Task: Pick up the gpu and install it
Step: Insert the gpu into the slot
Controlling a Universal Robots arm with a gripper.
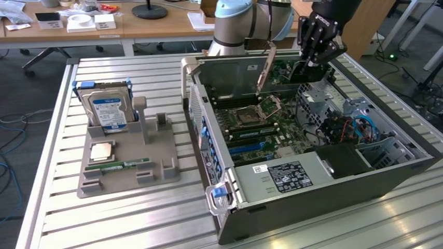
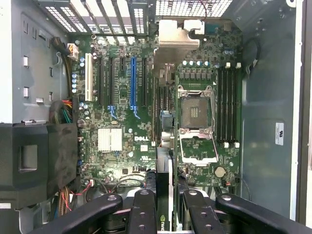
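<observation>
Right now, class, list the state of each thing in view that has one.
pincer: shut on the gpu.
gpu: held over the motherboard, not seated.
computer case: on its side, open.
CPU socket: open, empty.
RAM slots: empty.
hard drive: upright in the stand.
RAM stick: flat on the stand.

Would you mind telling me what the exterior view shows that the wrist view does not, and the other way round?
Exterior view, not the wrist view: the gray stand beside the computer case, carrying a hard drive, a RAM stick and a square chip, plus desks behind. Wrist view, not the exterior: the white Dell lettering on the board. Both: the gripper shut on the gpu, over the motherboard and its CPU socket.
</observation>
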